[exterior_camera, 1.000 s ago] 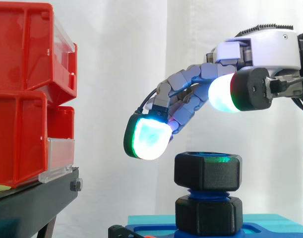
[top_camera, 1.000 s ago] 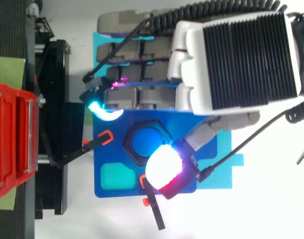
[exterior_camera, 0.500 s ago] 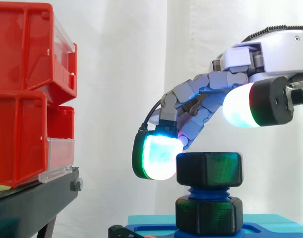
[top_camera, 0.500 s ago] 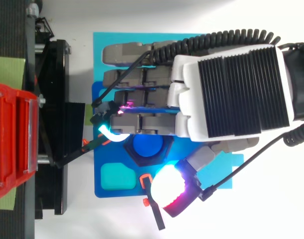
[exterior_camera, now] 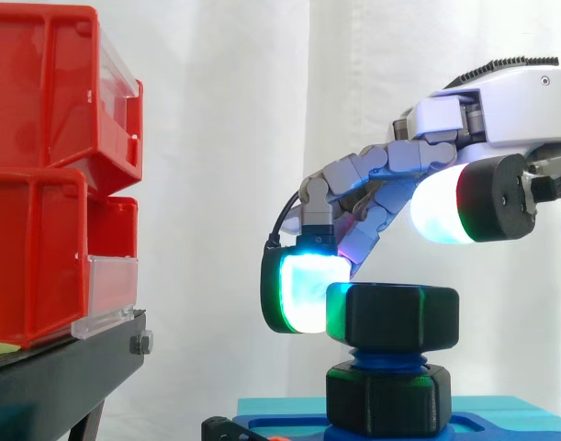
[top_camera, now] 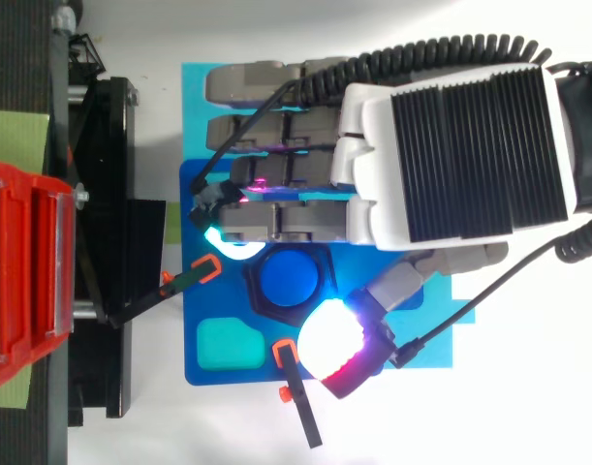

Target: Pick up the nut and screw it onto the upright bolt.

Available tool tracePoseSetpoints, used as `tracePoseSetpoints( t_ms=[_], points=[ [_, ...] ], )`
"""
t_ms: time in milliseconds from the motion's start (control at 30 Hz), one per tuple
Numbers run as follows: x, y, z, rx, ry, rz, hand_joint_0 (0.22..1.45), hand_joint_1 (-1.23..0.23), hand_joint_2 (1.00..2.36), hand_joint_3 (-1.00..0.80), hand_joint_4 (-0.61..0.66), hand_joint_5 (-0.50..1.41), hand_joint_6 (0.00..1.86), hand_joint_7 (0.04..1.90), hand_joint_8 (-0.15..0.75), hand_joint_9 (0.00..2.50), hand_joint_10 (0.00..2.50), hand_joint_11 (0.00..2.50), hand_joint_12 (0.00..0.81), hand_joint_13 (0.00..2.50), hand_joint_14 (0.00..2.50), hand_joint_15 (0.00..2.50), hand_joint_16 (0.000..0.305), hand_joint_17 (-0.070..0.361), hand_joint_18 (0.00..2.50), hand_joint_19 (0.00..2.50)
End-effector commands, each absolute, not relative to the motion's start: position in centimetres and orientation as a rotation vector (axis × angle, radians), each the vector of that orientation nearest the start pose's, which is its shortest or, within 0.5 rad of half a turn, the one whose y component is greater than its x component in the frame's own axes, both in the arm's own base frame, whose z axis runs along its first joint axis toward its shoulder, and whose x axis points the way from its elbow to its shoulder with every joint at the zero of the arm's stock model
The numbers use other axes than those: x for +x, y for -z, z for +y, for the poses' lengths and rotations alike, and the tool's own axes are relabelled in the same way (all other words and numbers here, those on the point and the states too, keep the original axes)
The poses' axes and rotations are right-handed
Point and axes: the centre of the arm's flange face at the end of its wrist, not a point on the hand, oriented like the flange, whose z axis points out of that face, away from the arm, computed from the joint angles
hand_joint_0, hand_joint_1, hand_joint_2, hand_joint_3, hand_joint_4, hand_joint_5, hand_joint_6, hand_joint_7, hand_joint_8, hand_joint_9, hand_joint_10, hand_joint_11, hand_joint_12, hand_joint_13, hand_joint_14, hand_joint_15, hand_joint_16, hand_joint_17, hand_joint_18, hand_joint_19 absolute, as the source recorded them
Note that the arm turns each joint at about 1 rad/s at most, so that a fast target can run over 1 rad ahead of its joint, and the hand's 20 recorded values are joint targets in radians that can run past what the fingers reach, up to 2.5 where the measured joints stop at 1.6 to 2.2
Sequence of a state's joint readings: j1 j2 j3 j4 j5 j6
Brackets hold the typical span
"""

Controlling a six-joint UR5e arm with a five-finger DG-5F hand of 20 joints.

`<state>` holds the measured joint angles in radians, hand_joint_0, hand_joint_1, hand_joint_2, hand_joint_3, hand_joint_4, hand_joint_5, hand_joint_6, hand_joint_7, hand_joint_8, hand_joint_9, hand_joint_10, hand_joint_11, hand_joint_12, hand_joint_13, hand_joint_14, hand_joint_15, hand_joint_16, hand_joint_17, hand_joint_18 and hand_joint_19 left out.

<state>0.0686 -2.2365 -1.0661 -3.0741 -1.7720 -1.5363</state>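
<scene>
- On the blue thread of the upright bolt (exterior_camera: 387, 356): the nut (exterior_camera: 399, 312), black and six-sided, level, with a short stretch of thread bare beneath it.
- Under that thread: a second black hex piece (exterior_camera: 388, 397), seated on the blue plate (top_camera: 206, 310).
- From above: the bolt's round blue top inside the nut's black ring.
- From the right edge of the side view: the hand (top_camera: 460, 136), ribbed back cover upward, pointing toward the red bins (exterior_camera: 41, 165).
- As for the fingers (exterior_camera: 303, 292): arched loosely downward, closed round nothing, with one cyan-green glowing pad flat against the nut's side face that looks toward the bins.
- As for the thumb (exterior_camera: 441, 204): spread away from the fingers, its white glowing pad above the nut's top and clear of it in the side view. From above, just beside the nut's corner on the side away from the fingers, with red at its outer edge.
- Grasp: released, touching the nut on one side only.
- Under the blue plate: a cyan tray (exterior_camera: 280, 404).
- On the plate near the nut: a teal square patch (top_camera: 223, 341) and orange-tipped clamps (top_camera: 206, 267).
- At the left, well apart from the nut: the bins stacked on a black stand (exterior_camera: 60, 377).
- Behind everything: a white curtain (exterior_camera: 225, 138).
</scene>
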Motion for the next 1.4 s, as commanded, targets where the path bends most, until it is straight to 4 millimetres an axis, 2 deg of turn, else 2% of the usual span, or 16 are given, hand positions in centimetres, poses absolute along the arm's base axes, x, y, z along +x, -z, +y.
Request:
tracePoseSetpoints(
  t_ms=[0, 200, 333, 533, 633, 733, 833, 933, 1200, 1367],
  points=[
    [74.3, -32.6, -6.8, -0.186, -0.238, 1.656, 0.53, -0.16, 1.0, -0.5, 0.17, -0.05, 0.5, 1.36, 0.258, 0.7, 0.0, 0.0, 0.246, 0.58, 0.0, 0.0, 0.019, 0.043, 0.17, 0.0],
    [74.2, -32.5, -7.8, -0.188, -0.228, 1.657, 0.54, -0.16, 1.0, -0.5, 0.18, -0.04, 0.5, 1.47, 0.267, 0.73, 0.0, 0.0, 0.24, 0.6, 0.0, 0.0, 0.018, 0.041, 0.18, 0.0],
    [74.0, -32.6, -8.7, -0.192, -0.224, 1.653, 0.54, -0.17, 1.0, -0.5, 0.19, -0.04, 0.54, 1.39, 0.273, 0.76, 0.0, 0.0, 0.236, 0.61, 0.0, 0.0, 0.018, 0.04, 0.2, 0.0],
    [73.9, -32.6, -9.8, -0.189, -0.219, 1.648, 0.54, -0.17, 1.0, -0.5, 0.18, -0.03, 0.5, 1.46, 0.273, 0.76, 0.0, 0.0, 0.236, 0.61, 0.0, 0.0, 0.017, 0.039, 0.21, 0.0],
    [73.9, -33.0, -10.2, -0.187, -0.219, 1.639, 0.54, -0.16, 1.0, -0.5, 0.2, -0.05, 0.5, 1.32, 0.267, 0.76, 0.0, 0.0, 0.238, 0.62, 0.0, 0.0, 0.017, 0.039, 0.21, 0.0],
    [74.1, -33.4, -10.2, -0.19, -0.217, 1.628, 0.53, -0.16, 1.0, -0.5, 0.28, -0.08, 0.5, 1.08, 0.262, 0.74, 0.0, 0.0, 0.244, 0.61, 0.0, 0.0, 0.019, 0.042, 0.2, 0.0],
    [74.3, -33.6, -9.7, -0.195, -0.22, 1.62, 0.53, -0.16, 1.0, -0.5, 0.28, -0.1, 0.5, 0.89, 0.248, 0.71, 0.0, 0.0, 0.251, 0.59, 0.0, 0.0, 0.021, 0.048, 0.18, 0.0],
    [74.6, -33.9, -9.2, -0.196, -0.222, 1.597, 0.52, -0.15, 1.0, -0.5, 0.24, -0.11, 0.5, 0.78, 0.238, 0.68, 0.0, 0.0, 0.255, 0.56, 0.0, 0.0, 0.023, 0.051, 0.16, 0.0],
    [75.4, -34.1, -6.4, -0.199, -0.23, 1.561, 0.51, -0.14, 1.0, -0.5, 0.22, -0.13, 0.5, 0.7, 0.22, 0.61, 0.0, 0.0, 0.265, 0.5, 0.0, 0.0, 0.026, 0.059, 0.12, 0.0],
    [75.2, -33.1, -4.9, -0.184, -0.25, 1.584, 0.51, -0.13, 1.0, -0.5, 0.22, -0.13, 0.5, 0.7, 0.221, 0.59, 0.0, 0.0, 0.269, 0.49, 0.0, 0.0, 0.027, 0.062, 0.1, 0.0]
  ],
)
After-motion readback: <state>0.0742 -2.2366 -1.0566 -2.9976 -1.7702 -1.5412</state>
